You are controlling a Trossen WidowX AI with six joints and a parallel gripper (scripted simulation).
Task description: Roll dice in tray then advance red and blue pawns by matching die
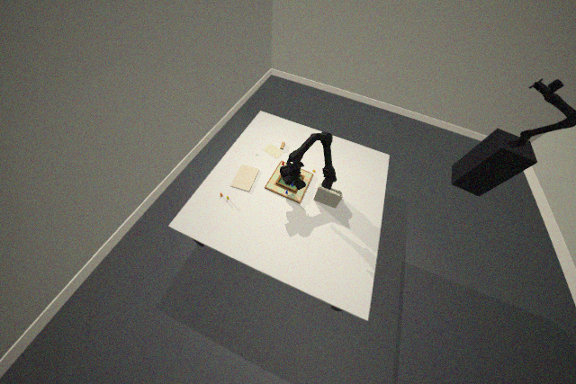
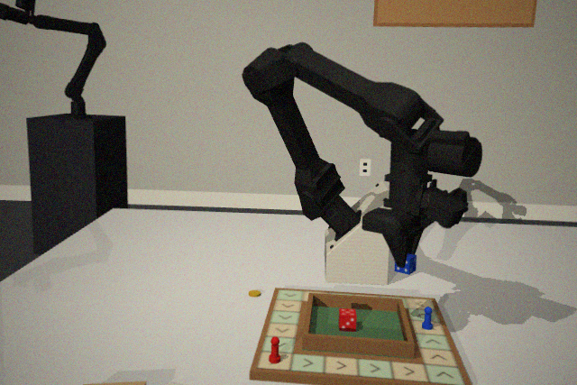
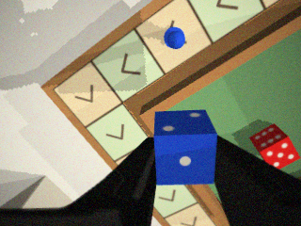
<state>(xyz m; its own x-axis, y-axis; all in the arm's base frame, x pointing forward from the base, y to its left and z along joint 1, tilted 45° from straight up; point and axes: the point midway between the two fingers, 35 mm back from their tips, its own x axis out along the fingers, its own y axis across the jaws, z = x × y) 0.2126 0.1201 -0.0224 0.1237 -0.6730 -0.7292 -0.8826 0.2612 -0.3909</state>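
Black parallel-jaw gripper is clamped on the small blue cube die, hovering over the wooden rim of the green-felt tray that holds 1 red die; release here risks bouncing it off the rim onto the arrow squares.
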